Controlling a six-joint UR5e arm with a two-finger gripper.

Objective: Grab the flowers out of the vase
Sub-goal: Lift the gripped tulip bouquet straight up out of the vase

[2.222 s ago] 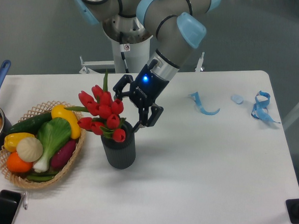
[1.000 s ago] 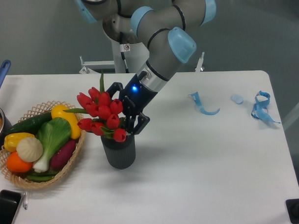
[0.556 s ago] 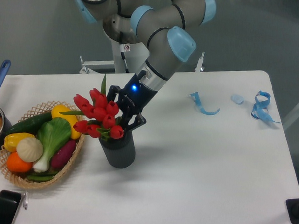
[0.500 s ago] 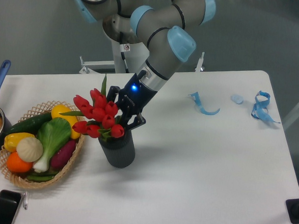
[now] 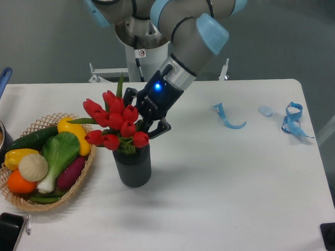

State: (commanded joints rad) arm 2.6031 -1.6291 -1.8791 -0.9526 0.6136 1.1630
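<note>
the claw (image 5: 147,120) is clamped on the flowers (image 5: 116,123), whose red buds sit bunched just above the mouth of the dark ribbed vase (image 5: 132,166), which stands upright on the white surface (image 5: 226,182) beside a wicker basket (image 5: 73,186) of toy vegetables.
</note>
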